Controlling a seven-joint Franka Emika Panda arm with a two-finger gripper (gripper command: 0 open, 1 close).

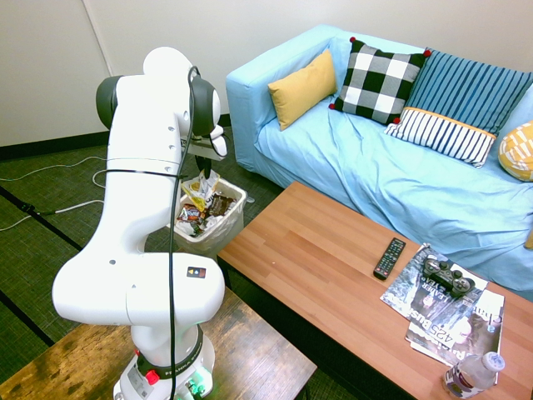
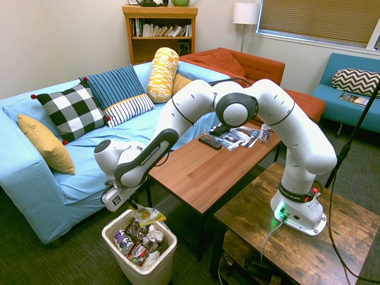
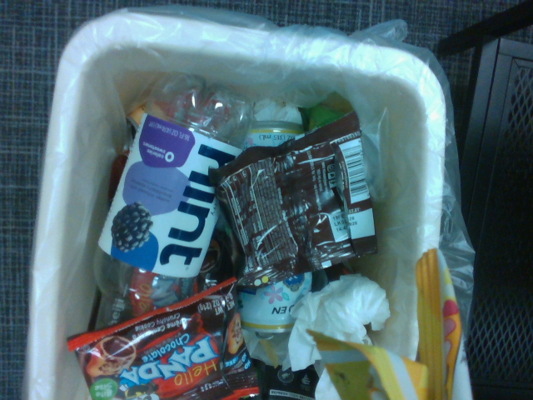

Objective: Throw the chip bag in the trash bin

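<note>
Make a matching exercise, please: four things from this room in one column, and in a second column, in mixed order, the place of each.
Things
1. chip bag
2. remote control
3. checked pillow
4. water bottle

Places
A. on the blue sofa
B. on the wooden table, beside the magazines
C. held in the gripper just above the trash bin
D. lying near the table's edge, past the magazines

Pairs: 1-C, 2-B, 3-A, 4-D

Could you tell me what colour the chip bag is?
Yellow; the chip bag shows best in the second exterior view.
</note>
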